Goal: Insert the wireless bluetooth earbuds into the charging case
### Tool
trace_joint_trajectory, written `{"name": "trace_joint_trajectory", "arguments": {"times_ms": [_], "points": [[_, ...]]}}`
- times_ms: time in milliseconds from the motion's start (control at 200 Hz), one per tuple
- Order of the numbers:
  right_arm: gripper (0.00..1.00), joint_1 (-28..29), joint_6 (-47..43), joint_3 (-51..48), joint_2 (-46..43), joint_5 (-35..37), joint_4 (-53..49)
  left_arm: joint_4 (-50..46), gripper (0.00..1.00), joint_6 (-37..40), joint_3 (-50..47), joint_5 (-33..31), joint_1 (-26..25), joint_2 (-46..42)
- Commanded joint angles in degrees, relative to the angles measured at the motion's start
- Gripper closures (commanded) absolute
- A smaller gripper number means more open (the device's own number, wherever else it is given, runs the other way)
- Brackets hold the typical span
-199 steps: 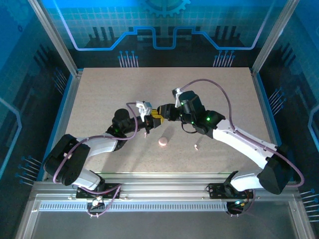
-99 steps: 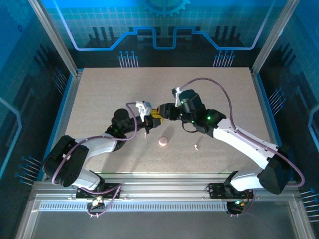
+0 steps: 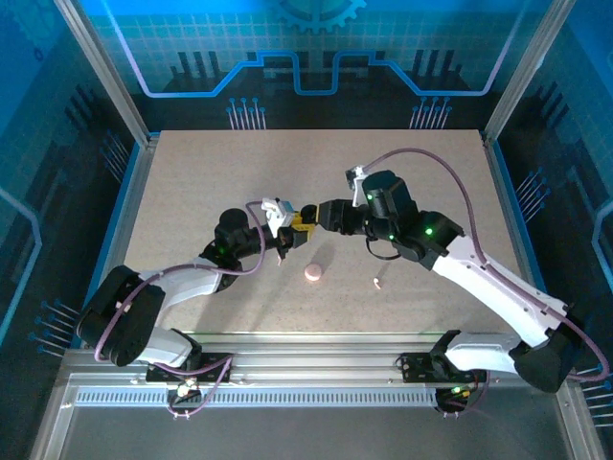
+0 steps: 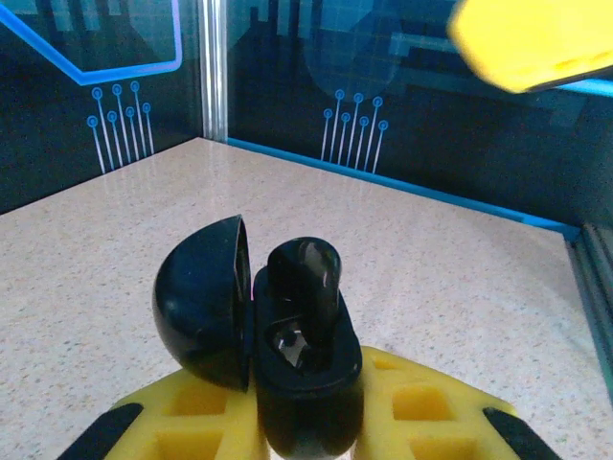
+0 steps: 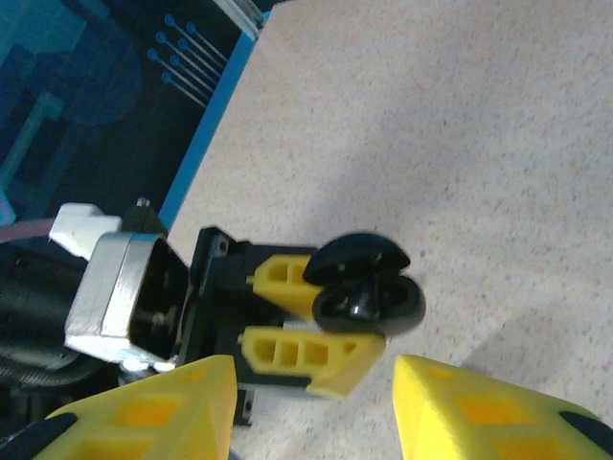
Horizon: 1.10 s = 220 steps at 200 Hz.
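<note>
Apparently to present it for loading, the left gripper (image 3: 303, 220) is clamped on an open black clamshell (image 4: 287, 326) raised mid-table toward the right gripper (image 5: 311, 369), whose jaws stand apart and empty just beside it, while the pink charging case (image 3: 313, 273) and one pale earbud (image 3: 377, 282) lie on the table (image 3: 192, 192) nearer.

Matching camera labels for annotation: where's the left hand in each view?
Top external: left hand at table centre, yellow fingers pointing right.
Left wrist: bottom centre, fingers reaching up from the lower edge.
Right wrist: centre-left, fingers pointing right.
Shared landmark: the open black clamshell clamped between its fingers, clear in both wrist views; too small to tell from above.
</note>
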Motion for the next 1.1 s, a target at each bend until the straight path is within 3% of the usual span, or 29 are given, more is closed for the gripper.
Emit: {"name": "trace_joint_trajectory", "arguments": {"times_ms": [0, 470, 1096], "points": [[0.54, 0.39, 3.09, 2.07, -0.12, -4.73, -5.94, -1.85, 0.79, 4.8, 0.6, -1.17, -0.3, -1.69], [0.57, -2.3, 6.26, 4.67, 6.37, -11.74, -4.23, -2.5, 0.79, 6.06, -0.1, -1.1, -0.84, -2.46], [0.6, -4.43, 6.95, 5.1, 9.66, -13.1, -1.75, -2.69, 0.79, 6.17, 0.07, -1.23, -1.15, -2.83]]}}
